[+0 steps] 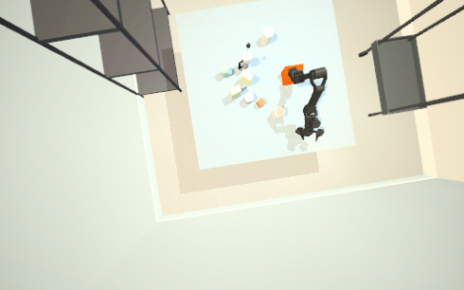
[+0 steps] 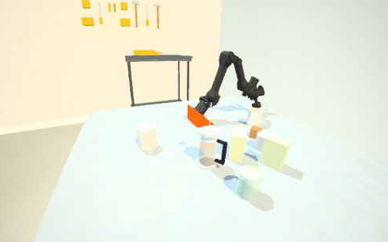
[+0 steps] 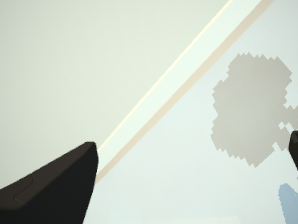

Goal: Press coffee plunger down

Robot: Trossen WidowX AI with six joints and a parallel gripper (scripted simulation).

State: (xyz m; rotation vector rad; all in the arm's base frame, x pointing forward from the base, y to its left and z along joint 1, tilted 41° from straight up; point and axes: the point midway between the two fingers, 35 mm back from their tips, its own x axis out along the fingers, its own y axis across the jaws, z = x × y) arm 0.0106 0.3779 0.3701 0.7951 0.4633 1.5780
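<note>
Black jaws (image 2: 256,103) open, coffee press (image 2: 209,148) untouched

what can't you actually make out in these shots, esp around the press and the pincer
- Plunger knob: a dark speck in the top view, too small to judge its height; in the exterior view the rod above the coffee press is too thin and pale to follow.
- Coffee press: absent from the wrist view, which faces the table edge.
- Pincer: open, but its fingers are cut off by the wrist frame's edges.
- Tall cylinder: partly hidden behind the boxes in the exterior view.
</note>
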